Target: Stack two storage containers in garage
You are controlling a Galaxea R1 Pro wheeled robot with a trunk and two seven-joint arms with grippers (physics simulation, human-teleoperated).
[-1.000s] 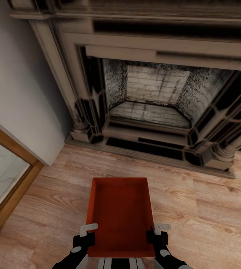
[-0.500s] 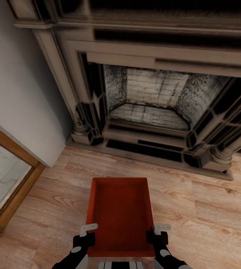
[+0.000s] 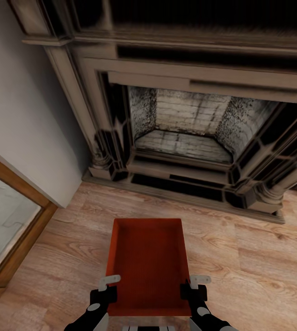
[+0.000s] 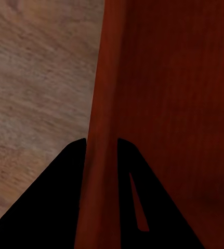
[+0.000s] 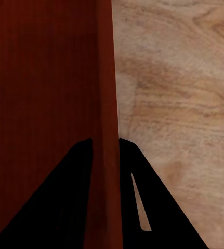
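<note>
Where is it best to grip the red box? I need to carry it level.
By its two long side walls, one gripper from each side. The box is shallow with thin upright walls, and here the left gripper and right gripper each pinch one wall.

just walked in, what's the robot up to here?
It is carrying one orange-red storage container with both arms, in front of the fireplace over the wood-plank floor. The left end effector is clamped on the container's left wall, and the right end effector on its right wall; both wrist views show fingers either side of a wall. The container looks empty.
</note>
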